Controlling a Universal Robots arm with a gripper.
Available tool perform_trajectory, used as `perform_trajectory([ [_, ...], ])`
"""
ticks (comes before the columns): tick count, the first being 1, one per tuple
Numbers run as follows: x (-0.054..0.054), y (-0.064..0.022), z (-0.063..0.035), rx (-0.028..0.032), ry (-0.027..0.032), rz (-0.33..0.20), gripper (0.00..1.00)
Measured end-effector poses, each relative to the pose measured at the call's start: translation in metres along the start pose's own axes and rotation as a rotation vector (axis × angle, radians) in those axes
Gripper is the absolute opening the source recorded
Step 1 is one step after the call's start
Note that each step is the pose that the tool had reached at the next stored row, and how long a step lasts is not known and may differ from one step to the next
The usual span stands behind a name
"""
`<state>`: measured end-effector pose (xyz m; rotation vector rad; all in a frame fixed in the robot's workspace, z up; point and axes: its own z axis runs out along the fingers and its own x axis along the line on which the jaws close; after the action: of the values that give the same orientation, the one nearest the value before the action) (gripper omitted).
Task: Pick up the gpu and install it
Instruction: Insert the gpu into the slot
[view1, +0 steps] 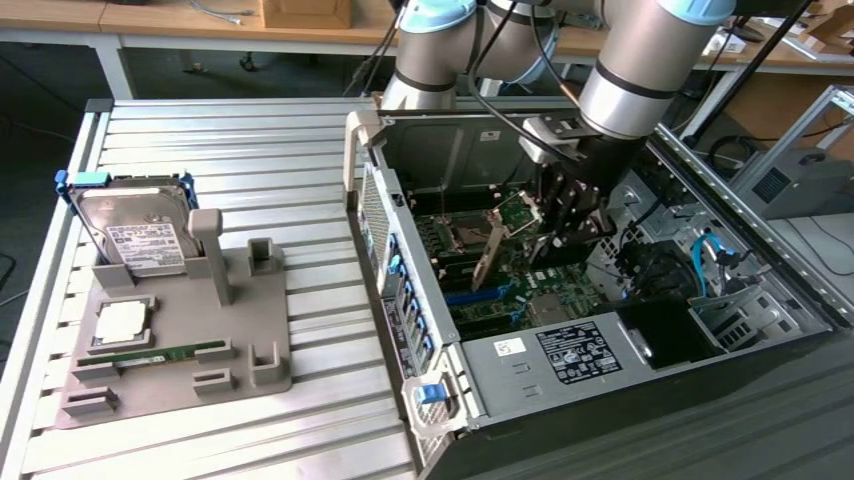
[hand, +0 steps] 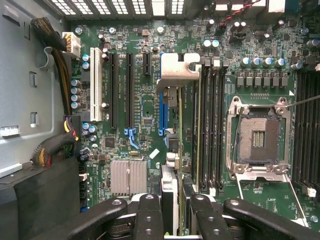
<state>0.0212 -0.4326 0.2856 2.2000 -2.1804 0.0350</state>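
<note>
The gpu (view1: 490, 248) hangs on edge inside the open computer case (view1: 561, 350), just above the motherboard (view1: 501, 300). My gripper (view1: 567, 222) reaches down into the case beside it. In the wrist view the gpu (hand: 174, 165) appears edge-on, its silver bracket (hand: 176, 70) at the far end. It runs alongside the blue expansion slot (hand: 162, 107). The gripper (hand: 174, 215) is shut on the card, with a black finger (hand: 149, 212) on each side of its near end. Whether the card's edge touches the slot I cannot tell.
On the slatted table at the exterior view's left, a grey fixture (view1: 240, 330) carries a hard drive (view1: 134, 235), a CPU chip (view1: 120, 320) and a RAM stick (view1: 154, 355). Inside the case are the CPU socket (hand: 257, 137), a heatsink (hand: 129, 176) and cable bundles (hand: 55, 55).
</note>
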Motion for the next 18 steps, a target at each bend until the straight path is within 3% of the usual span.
perform_trajectory([
  [18,-0.0002,0.004,0.0034,0.0,0.0032,0.0,0.27],
])
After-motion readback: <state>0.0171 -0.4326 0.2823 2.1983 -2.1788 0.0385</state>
